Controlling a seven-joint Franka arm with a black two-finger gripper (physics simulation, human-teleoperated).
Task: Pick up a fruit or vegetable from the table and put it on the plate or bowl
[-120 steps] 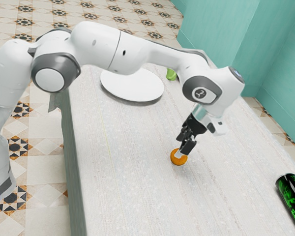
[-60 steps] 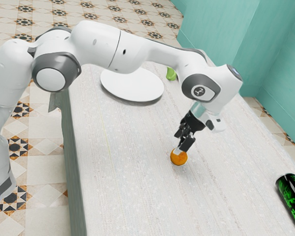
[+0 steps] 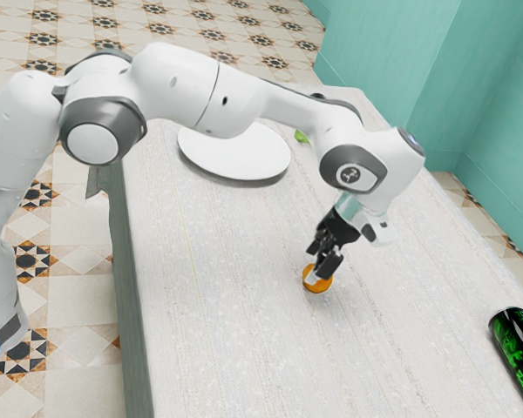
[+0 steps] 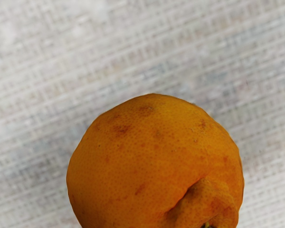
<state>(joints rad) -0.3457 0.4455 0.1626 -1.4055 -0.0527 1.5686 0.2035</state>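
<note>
Gripper (image 3: 323, 268) down on the orange (image 3: 316, 282), mid-table.

The hand has dropped since 0.5 s ago, when it stood just above the fruit; it now overlaps the orange's top. The orange has not shifted: it rests on the table (image 3: 244, 331), well apart from the white plate (image 3: 235, 150) at the far end. Whether the grip is closed on it cannot be told from the exterior view. Wrist view: orange (image 4: 154, 166) directly under the hand (stem nub showing). Dark can (image 3: 516, 344) at the exterior view's right edge, unmoved.
</note>
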